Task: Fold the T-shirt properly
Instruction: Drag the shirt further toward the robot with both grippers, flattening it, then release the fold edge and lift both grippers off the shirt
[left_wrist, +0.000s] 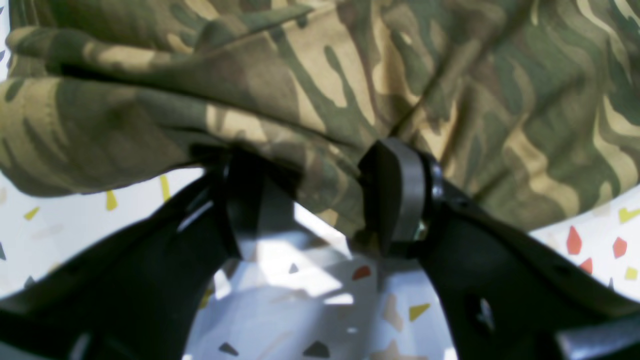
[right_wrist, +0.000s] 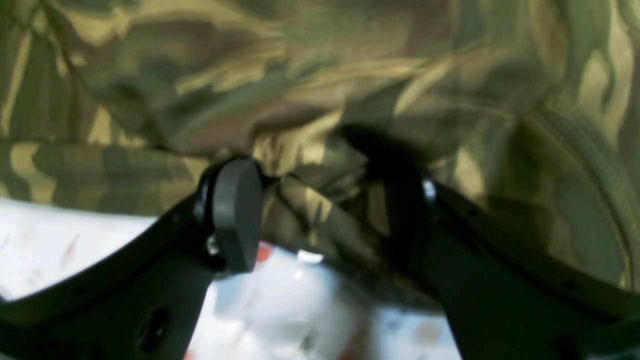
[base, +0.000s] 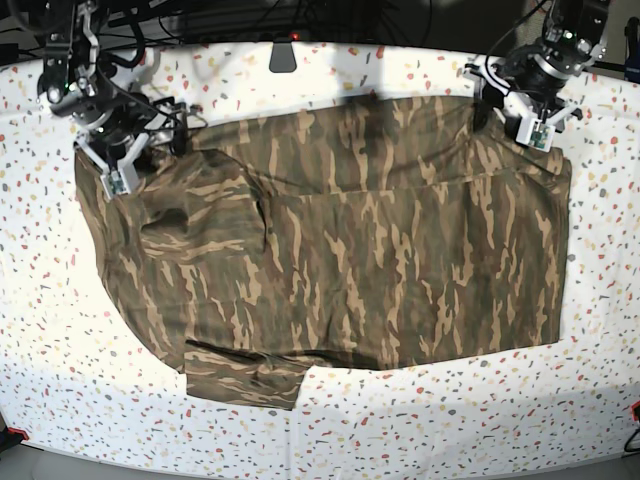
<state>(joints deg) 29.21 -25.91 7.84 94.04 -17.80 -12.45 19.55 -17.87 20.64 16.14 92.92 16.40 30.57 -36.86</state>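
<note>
While shirt edge is bunched between pads, left gripper (left_wrist: 320, 200) is seen part open around T-shirt (base: 380, 250) at far hem corner; right gripper (right_wrist: 320, 210) likewise part open around cloth fold near collar end. Shirt is spread flat on speckled bench (base: 330, 440), both grippers at its far edge, well apart. Cloth judged soft, light, limp: sag and wrinkling expected. Hold best taken at edge corners, layers pinched together.

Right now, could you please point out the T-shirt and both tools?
T-shirt (base: 400, 260): base view, middle of the spread cloth.
Left tool (left_wrist: 320, 200): left wrist view, between its fingertips.
Right tool (right_wrist: 320, 210): right wrist view, between its fingertips.
</note>
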